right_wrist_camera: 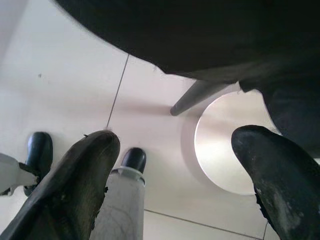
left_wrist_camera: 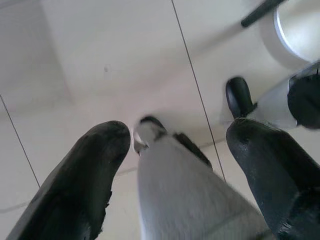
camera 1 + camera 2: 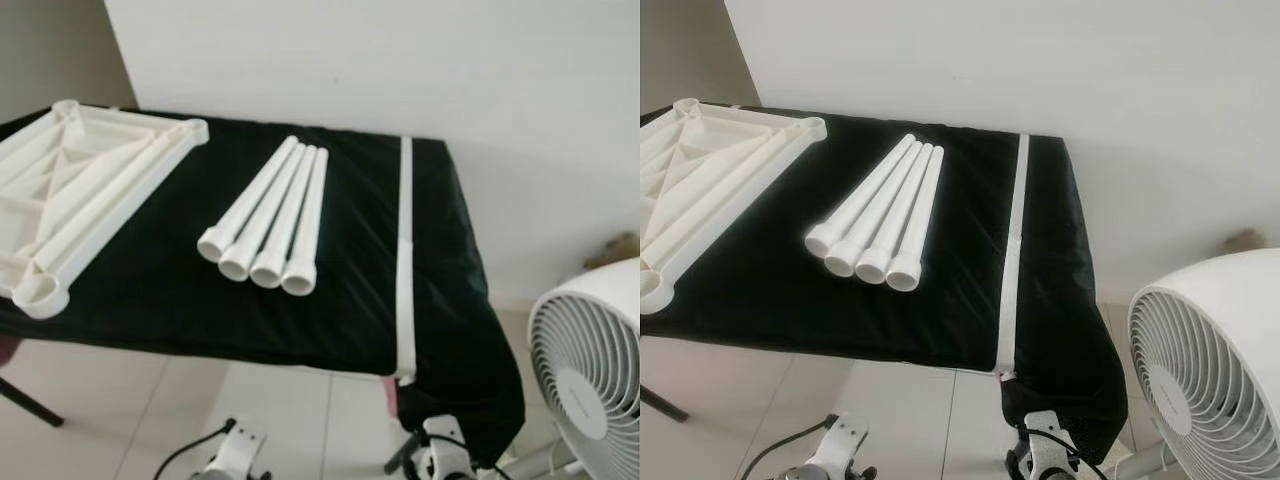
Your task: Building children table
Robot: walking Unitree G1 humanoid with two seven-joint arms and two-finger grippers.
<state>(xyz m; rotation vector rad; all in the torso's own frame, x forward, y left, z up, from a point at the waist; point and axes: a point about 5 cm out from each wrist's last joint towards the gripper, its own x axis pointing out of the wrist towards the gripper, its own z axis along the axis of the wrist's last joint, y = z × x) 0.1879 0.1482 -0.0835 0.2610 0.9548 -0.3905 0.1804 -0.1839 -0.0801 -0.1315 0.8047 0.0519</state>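
White tabletop frame (image 3: 75, 190) lies underside-up at the left of the black-covered table (image 3: 160, 290); four white legs (image 3: 268, 215) lie side by side at centre. Left gripper (image 2: 177, 137) and right gripper (image 1: 175, 142) hang below, fingers spread, empty. White fan (image 3: 590, 370) stands right.

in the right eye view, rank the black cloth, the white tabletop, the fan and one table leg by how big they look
1. black cloth
2. fan and white tabletop: both cut off by the frame edge, and the fan is nearer, so unsure between them
3. one table leg, clearly smallest
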